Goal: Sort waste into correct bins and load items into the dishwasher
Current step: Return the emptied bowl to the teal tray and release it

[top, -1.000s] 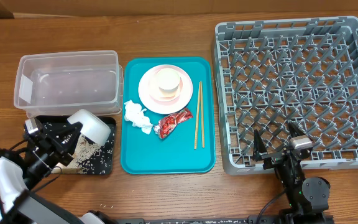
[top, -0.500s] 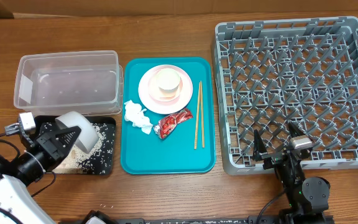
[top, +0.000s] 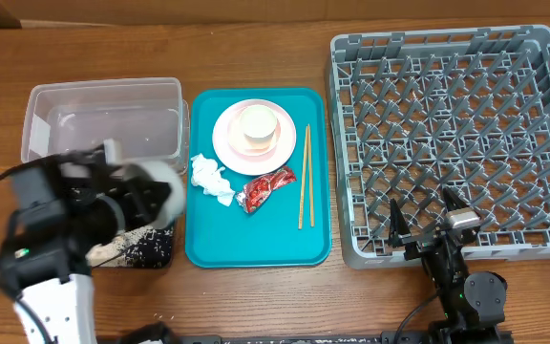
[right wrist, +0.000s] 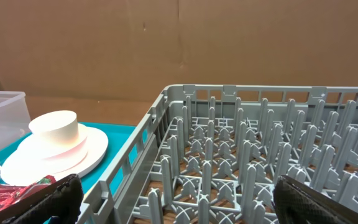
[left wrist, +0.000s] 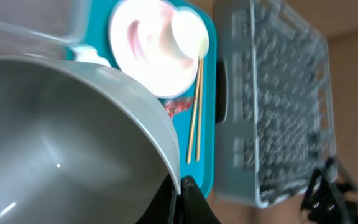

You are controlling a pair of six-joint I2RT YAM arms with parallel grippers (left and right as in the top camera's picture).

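Observation:
My left gripper (top: 139, 198) is shut on the rim of the small white bowl (top: 163, 182), which is blurred above the far right corner of the black tray (top: 151, 247). In the left wrist view the bowl (left wrist: 61, 137) fills the left and the gripper (left wrist: 180, 186) pinches its edge. Rice-like grains (top: 113, 247) lie in the black tray. On the teal tray (top: 256, 244) are the pink plate (top: 232, 143) with a cream cup (top: 258, 127), a white tissue (top: 210, 180), a red wrapper (top: 265, 188) and chopsticks (top: 305, 177). My right gripper (top: 424, 216) stands open at the grey rack's (top: 456, 124) near edge.
The clear tub (top: 103, 119) stands behind the black tray, with nothing showing inside it. The right wrist view looks across the rack's pegs (right wrist: 241, 155) with its gripper (right wrist: 188, 202) open wide, and the plate (right wrist: 79, 152) and wrapper (right wrist: 5, 193) to the left. Brown cardboard stands behind the table.
My left arm has swung the white bowl from its tilt over the black tray up and rightward toward the teal tray, and is blurred in motion. The right arm has not moved.

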